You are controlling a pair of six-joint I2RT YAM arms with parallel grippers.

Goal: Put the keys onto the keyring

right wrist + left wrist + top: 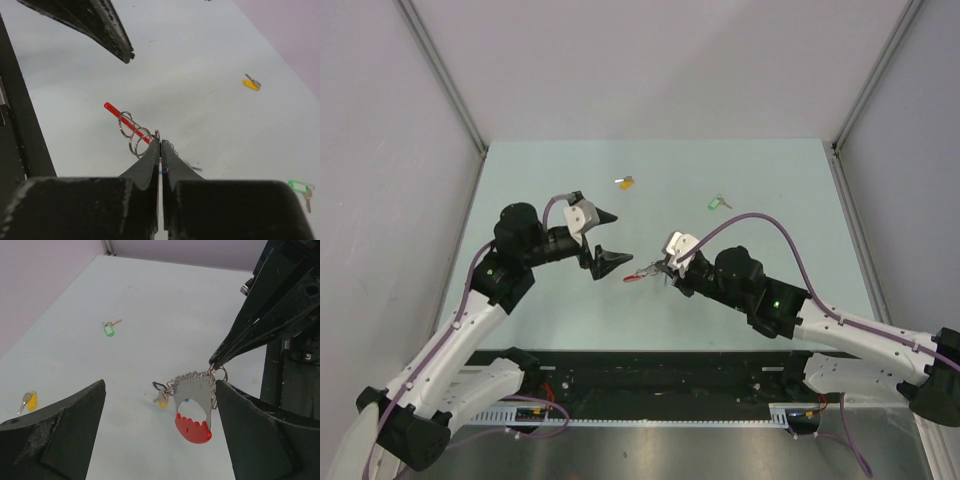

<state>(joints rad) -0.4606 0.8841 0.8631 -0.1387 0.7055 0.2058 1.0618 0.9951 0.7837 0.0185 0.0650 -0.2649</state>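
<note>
The right jaws are clamped shut on the keyring, holding it near the middle of the tabletop (its red band hangs lowest in the left wrist view). The left jaws stand wide, holding nothing, at 9 o'clock of the keyring. The yellow-headed key lies at 12 o'clock, and the green-headed key between 1 and 2 o'clock.

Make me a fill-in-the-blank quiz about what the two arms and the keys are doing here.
1. The right gripper is ___ on the keyring.
2. The left gripper holds its jaws ___.
3. In the top view, the loose key left of the green-headed key has a ___ head.
Missing words: shut; open; yellow.
</note>
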